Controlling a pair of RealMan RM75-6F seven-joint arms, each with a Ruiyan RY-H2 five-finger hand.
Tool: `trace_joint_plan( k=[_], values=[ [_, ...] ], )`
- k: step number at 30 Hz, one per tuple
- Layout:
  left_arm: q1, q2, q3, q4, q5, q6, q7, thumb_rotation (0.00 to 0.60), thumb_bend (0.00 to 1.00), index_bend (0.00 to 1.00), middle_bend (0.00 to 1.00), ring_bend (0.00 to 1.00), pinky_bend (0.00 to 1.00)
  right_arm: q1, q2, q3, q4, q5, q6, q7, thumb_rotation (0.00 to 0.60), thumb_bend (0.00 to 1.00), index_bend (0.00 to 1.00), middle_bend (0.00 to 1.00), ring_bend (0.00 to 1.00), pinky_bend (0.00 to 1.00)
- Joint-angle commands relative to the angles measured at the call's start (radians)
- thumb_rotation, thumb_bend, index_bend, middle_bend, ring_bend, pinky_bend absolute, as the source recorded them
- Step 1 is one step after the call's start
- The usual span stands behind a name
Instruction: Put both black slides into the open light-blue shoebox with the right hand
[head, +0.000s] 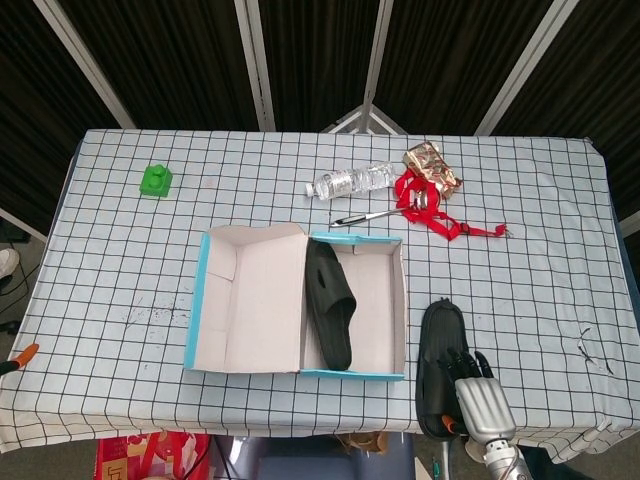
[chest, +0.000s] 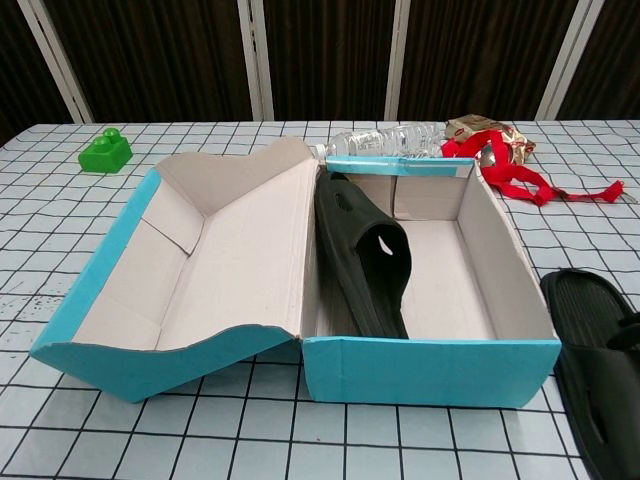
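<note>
The light-blue shoebox (head: 355, 238) lies open at mid-table, its lid (head: 250, 300) folded out to the left. One black slide (head: 330, 300) leans on its side against the box's left inner wall, and it also shows in the chest view (chest: 365, 255). The second black slide (head: 436, 335) lies flat on the table just right of the box (chest: 430, 370), and it shows at the right edge of the chest view (chest: 583, 315). My right hand (head: 474, 395) hovers over this slide's near end, its dark fingers (chest: 628, 335) spread over the strap. The slide still rests on the table. My left hand is out of sight but for its thumb, at the left edge of the head view.
At the back stand a plastic bottle (head: 350, 181), a foil packet (head: 431, 165), a red strap (head: 440, 220) and a metal spoon (head: 375, 214). A green block (head: 156, 180) sits far left. The table's front edge runs right under my right hand.
</note>
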Motion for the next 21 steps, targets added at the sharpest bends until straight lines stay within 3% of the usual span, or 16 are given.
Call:
trace_joint_plan(
  k=[1, 17, 21],
  values=[
    [0.0, 0.0, 0.0, -0.001, 0.001, 0.001, 0.0, 0.6, 0.17, 0.11, 0.0, 0.0, 0.0, 0.002, 0.0, -0.003, 0.002, 0.004, -0.002, -0.004, 0.6, 0.21, 0.21, 0.11, 0.09, 0.06],
    [0.001, 0.001, 0.0, -0.001, 0.0, 0.001, 0.001, 0.6, 0.17, 0.11, 0.0, 0.0, 0.0, 0.012, -0.034, -0.012, 0.034, 0.01, 0.0, -0.019, 0.6, 0.21, 0.21, 0.12, 0.09, 0.06],
    [0.0, 0.0, 0.001, -0.001, 0.001, 0.0, 0.003, 0.6, 0.17, 0.11, 0.0, 0.0, 0.0, 0.013, -0.04, -0.012, 0.037, 0.002, 0.004, -0.008, 0.6, 0.21, 0.23, 0.17, 0.09, 0.06]
  ],
)
